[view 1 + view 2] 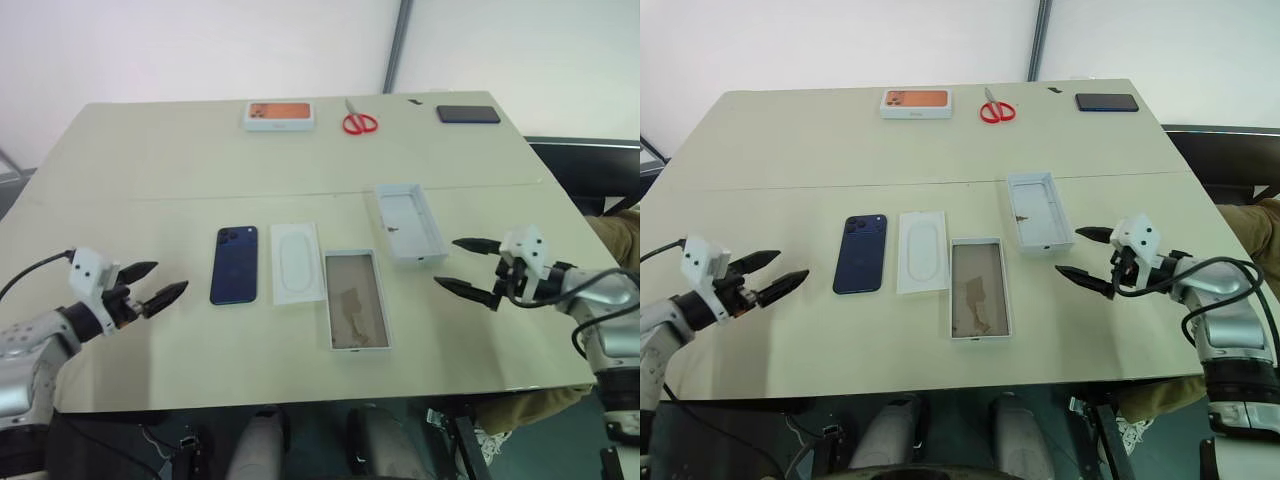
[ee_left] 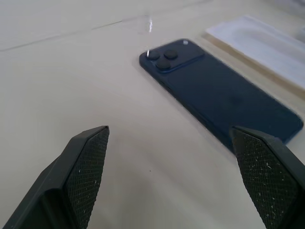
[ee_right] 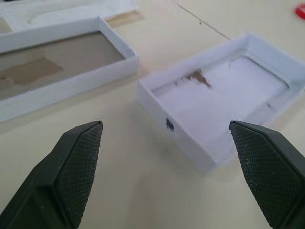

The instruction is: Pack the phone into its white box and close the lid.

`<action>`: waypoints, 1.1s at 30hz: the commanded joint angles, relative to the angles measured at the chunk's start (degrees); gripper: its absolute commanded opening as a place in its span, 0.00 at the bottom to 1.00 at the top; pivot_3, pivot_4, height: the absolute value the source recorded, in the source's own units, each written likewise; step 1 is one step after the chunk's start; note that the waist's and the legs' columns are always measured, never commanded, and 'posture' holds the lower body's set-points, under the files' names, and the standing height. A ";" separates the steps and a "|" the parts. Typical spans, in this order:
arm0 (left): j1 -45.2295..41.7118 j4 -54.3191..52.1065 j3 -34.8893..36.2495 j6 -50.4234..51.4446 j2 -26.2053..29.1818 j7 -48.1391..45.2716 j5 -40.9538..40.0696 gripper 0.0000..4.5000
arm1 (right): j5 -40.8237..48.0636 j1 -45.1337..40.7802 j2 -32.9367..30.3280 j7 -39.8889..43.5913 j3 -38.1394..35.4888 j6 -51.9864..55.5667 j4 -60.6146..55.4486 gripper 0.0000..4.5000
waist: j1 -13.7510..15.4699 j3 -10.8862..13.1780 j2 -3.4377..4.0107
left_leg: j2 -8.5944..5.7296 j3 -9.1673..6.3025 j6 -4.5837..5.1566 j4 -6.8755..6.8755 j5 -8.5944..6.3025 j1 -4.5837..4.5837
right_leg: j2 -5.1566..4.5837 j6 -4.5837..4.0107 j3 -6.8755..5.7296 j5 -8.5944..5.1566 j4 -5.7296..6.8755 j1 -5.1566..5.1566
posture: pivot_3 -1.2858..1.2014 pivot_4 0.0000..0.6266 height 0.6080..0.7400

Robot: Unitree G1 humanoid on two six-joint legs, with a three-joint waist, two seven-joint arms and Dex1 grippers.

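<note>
Currently my left pincer (image 1: 155, 283) hovers over the bench (image 1: 180, 170) near its left edge, fingers spread wide and holding nothing, pointed toward the phone (image 1: 234, 264). That phone lies face down and flat, camera cluster at its far end, just beside the flat white insert (image 1: 297, 262) with the embossed oval, not touching it as far as I can tell. Next comes the white box (image 1: 357, 300), open side up, tan interior exposed, sitting slightly nearer to me. Further right and farther back rests the lid (image 1: 409, 222), inner face up, apart from the box. My right pincer (image 1: 468, 265) hangs just beside the lid's near end, fingers wide apart, gripping nothing. Along the far edge stand an orange-topped box (image 1: 280, 114), red scissors (image 1: 358, 121) and a black phone (image 1: 468, 114).
</note>
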 commanded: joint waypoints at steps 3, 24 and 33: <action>-5.40 -7.36 -2.69 16.14 -2.97 8.27 -7.02 0.94 | 0.82 -5.56 3.04 0.21 4.01 2.20 -6.33 0.99 | -0.03 -0.01 -0.01 | 0.00 -0.04 0.00 0.00 0.00 0.00 | 0.01 0.01 -0.01 0.00 0.02 0.00 | 0.52 0.24 1.00; -20.96 -2.02 -2.89 52.83 -17.40 27.66 -21.53 0.94 | -1.80 -7.94 7.94 -1.28 7.87 -0.04 -3.65 0.99 | 0.18 -0.03 -0.03 | -0.10 -0.10 -0.03 0.10 0.01 0.06 | -0.03 0.02 -0.03 0.00 0.21 0.03 | 0.52 0.24 1.00; -24.08 5.57 0.15 54.97 -20.33 31.11 -20.93 0.94 | -1.82 -7.14 8.03 -2.53 7.45 -0.10 -4.17 0.99 | -0.03 -0.09 0.04 | -0.12 -0.10 -0.04 0.07 0.02 0.14 | -0.02 0.02 -0.01 0.00 0.22 0.07 | 0.52 0.24 1.00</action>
